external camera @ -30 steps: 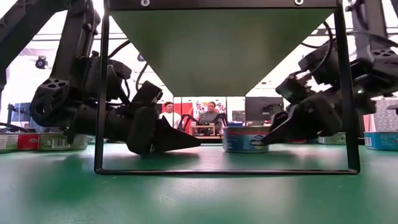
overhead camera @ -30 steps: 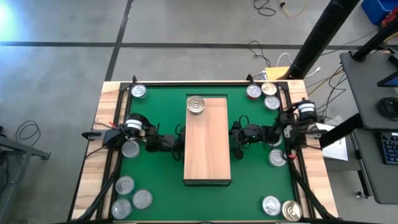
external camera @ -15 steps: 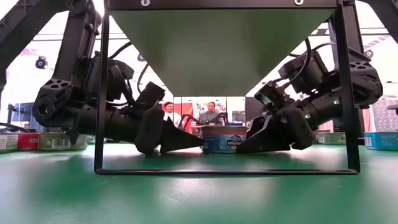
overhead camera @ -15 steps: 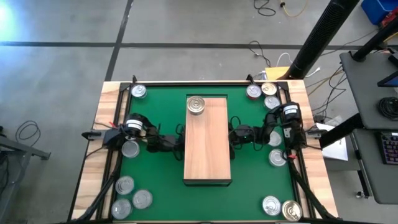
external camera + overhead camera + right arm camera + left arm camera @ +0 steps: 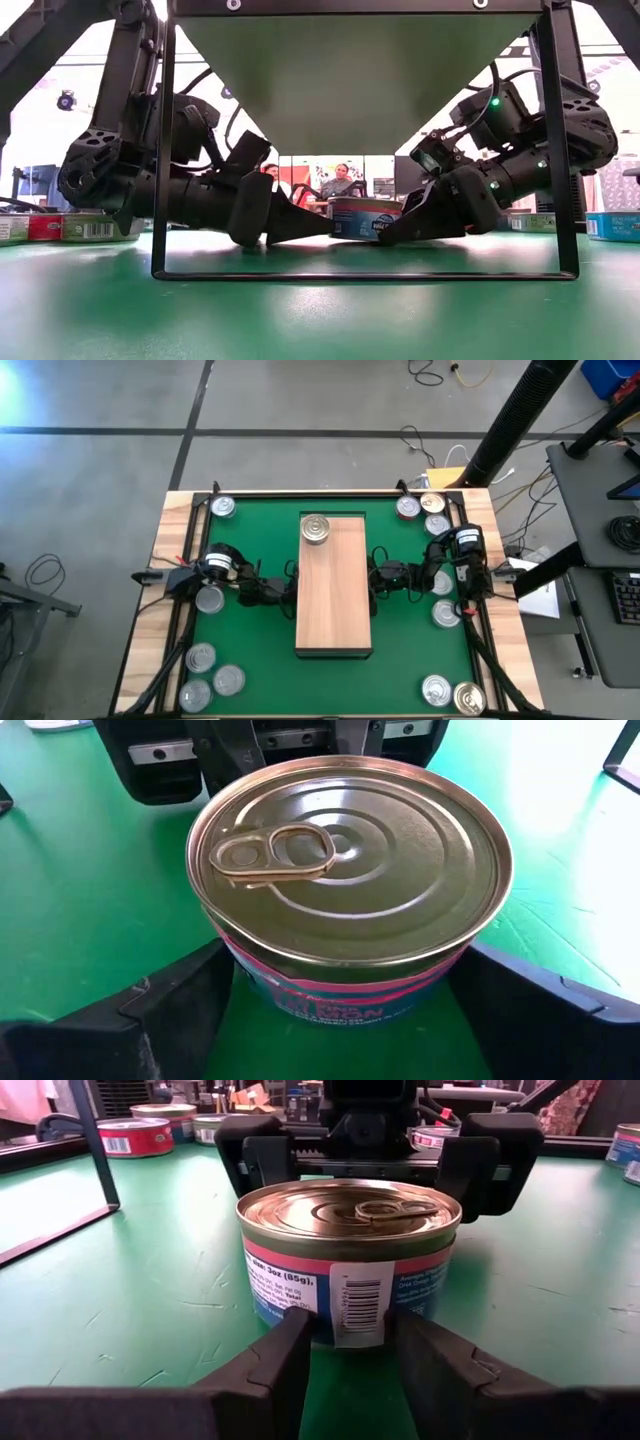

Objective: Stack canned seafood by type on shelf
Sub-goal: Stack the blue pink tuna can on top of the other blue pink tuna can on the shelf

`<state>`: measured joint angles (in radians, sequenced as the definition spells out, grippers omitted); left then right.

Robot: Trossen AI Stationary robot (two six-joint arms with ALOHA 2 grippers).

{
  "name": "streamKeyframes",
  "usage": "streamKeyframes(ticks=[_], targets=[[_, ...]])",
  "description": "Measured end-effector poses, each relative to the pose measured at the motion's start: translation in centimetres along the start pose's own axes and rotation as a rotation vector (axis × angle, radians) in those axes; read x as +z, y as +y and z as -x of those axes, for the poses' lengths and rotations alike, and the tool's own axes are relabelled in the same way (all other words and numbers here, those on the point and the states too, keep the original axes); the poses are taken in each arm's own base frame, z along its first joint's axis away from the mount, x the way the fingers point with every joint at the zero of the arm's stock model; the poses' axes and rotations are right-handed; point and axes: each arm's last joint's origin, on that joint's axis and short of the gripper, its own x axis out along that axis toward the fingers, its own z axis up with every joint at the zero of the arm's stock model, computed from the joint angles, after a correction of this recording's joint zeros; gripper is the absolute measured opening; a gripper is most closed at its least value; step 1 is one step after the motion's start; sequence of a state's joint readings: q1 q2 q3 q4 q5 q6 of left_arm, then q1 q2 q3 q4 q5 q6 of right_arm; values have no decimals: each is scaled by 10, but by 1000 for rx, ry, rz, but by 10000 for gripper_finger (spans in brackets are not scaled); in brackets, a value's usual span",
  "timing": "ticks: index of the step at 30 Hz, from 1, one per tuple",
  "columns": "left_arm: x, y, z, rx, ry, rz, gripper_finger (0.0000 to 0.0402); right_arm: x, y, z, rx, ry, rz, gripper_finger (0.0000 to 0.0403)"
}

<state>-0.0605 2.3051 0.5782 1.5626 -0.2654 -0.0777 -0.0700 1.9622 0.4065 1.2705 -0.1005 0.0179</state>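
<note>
The shelf (image 5: 333, 595) is a light-wood board raised on dark legs (image 5: 160, 150). One silver-topped can (image 5: 315, 529) stands on its far end. Under the board a gold-topped can (image 5: 364, 218) with a pink and blue label sits between both grippers and is hidden in the high view. My right gripper (image 5: 340, 1020) comes from the table's right and is shut on this can (image 5: 345, 885). My left gripper (image 5: 348, 1342) comes from the left. It is open by a narrow gap, with its tips at the can's lower wall (image 5: 350, 1305). My right gripper pinches the gold-topped can across its side wall (image 5: 240, 970), one finger (image 5: 150, 1020) on each side. It comes from the table's right, slanting down. The can stays upright, low over the mat. My left gripper's fingertips (image 5: 290, 1345) reach the can's lower wall; I cannot tell whether they touch.
Loose cans lie around the green mat: several near the left edge (image 5: 209, 598) and near-left corner (image 5: 229, 680), several at the far-right corner (image 5: 432, 506), others at the right edge (image 5: 446, 613) and near-right corner (image 5: 436, 690). People sit in the room beyond (image 5: 340, 185).
My right gripper has moved toward the table's left, under the shelf, taking the gold-topped can along to the left gripper's tips. It has also levelled its fingers out somewhat. My left gripper has edged slightly toward the can.
</note>
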Motion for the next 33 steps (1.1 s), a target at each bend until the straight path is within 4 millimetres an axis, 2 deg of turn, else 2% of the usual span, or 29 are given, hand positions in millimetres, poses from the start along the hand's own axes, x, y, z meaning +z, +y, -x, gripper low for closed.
streamKeyframes(ticks=[14, 24, 33], targets=[[1, -5, -5, -10, -1, -9, 125, 2, 2, 0, 28, -29, 17, 379], [1, -8, -12, -7, 33, -29, 125, 3, 3, 0, 29, -49, 37, 380], [1, -10, -12, -78, 28, -31, 124, 3, 3, 1, 24, -52, -4, 380]])
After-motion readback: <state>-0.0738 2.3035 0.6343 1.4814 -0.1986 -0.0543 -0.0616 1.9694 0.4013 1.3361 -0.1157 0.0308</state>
